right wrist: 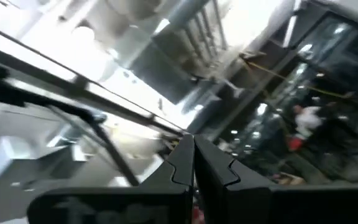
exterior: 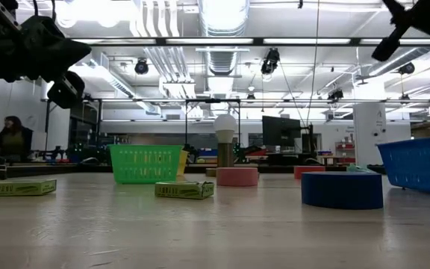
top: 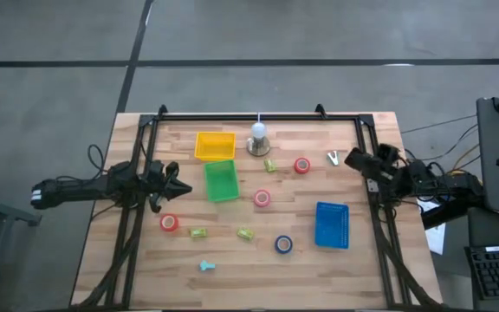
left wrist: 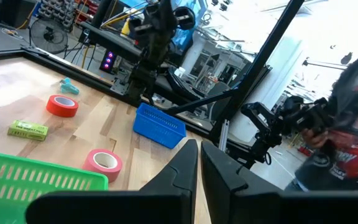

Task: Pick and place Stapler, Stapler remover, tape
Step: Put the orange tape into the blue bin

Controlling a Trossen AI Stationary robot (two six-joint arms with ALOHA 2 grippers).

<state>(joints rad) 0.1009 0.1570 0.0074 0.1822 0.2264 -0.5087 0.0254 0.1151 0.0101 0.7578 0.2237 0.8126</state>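
Note:
Three red tape rolls and a blue tape roll lie flat on the wooden table. Small yellow-green boxes lie among them. A small teal item sits near the near edge and a silver item near the right rail. My left gripper is shut, raised beside the green tray, and holds nothing. My right gripper is shut and raised by the right rail, tipped upward toward the ceiling.
A yellow tray, the green tray and a blue tray stand on the table. A light bulb on a round base stands at the far middle. Black frame rails run along the left, right and far edges.

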